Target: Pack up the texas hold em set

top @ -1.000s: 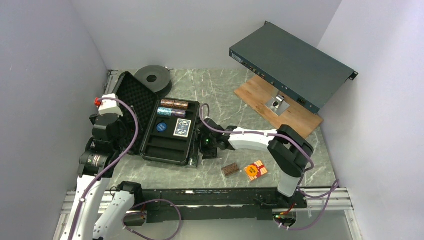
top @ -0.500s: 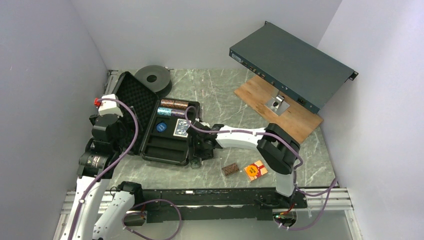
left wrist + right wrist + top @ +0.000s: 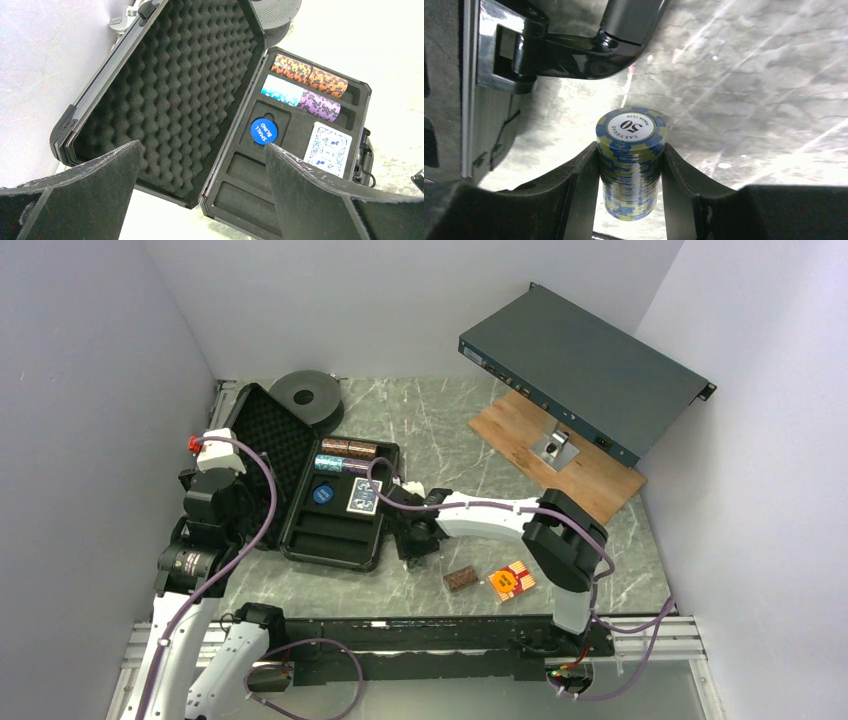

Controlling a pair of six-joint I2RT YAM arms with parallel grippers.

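The black briefcase lies open at the left, its foam lid tilted back. In its tray are orange-brown chip stacks, a teal and purple stack, a blue "small blind" button and a blue card deck. My right gripper is shut on a blue-green chip stack marked 50, just off the case's right edge, by its handle. My left gripper is open and empty above the case's hinge. A brown chip stack and an orange card deck lie on the table.
A black round spool lies behind the case. A large dark-grey metal box leans over a wooden board at the back right. Walls close in the left, back and right sides.
My right gripper has moved slightly right, away from the case's right edge. The left arm has not moved.
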